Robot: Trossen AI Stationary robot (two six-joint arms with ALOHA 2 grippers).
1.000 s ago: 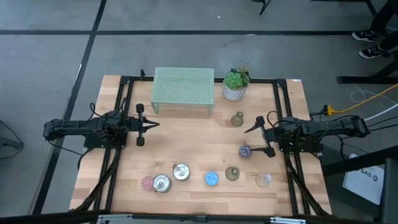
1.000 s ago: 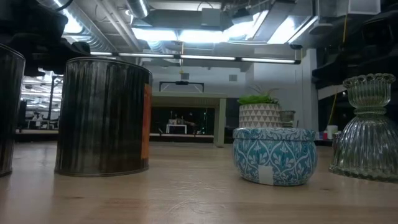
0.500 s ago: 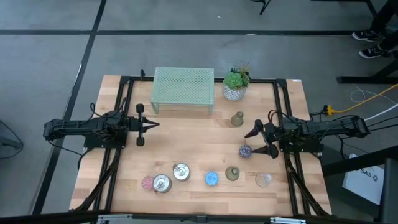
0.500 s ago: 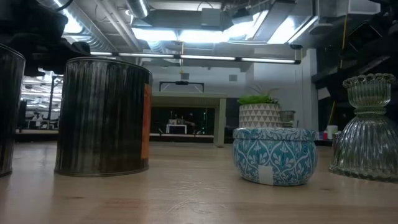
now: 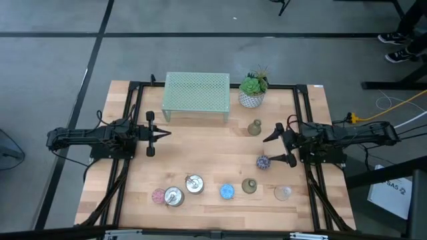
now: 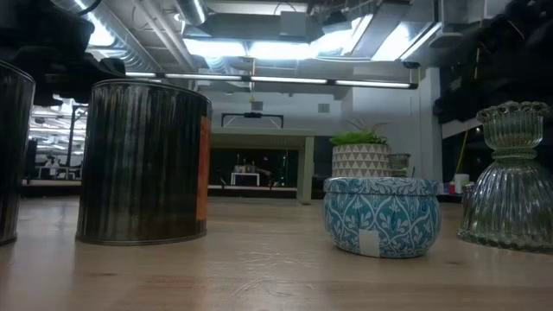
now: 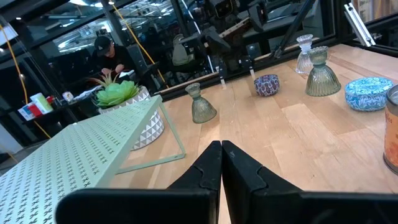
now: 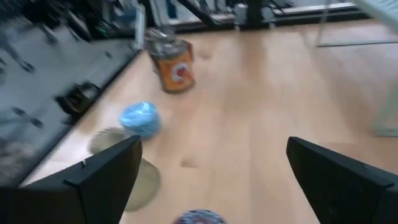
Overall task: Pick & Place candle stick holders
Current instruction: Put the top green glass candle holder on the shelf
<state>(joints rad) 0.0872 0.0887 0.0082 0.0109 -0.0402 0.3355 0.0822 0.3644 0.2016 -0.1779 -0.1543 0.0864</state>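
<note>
On the worktop (image 5: 200, 143), your mint mesh stand (image 5: 197, 95) sits at the back. Your right tool (image 5: 279, 147), fingers spread apart, hovers just beside the purple holder (image 5: 263, 162). Your left tool (image 5: 149, 134) waits at the left, fingers pressed together. The remaining holders (image 5: 194, 184) line the front edge, except a green glass one near the plant.

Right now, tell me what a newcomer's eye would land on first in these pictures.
First, the mint-green mesh stand at the table's far edge, with the green plant in its white pot beside it. Next, the row of small candle stick holders along the near edge, with silver, pink and blue ones among them. Finally, the right gripper, open wide next to the purple holder, while the left gripper is shut over bare wood.
</note>
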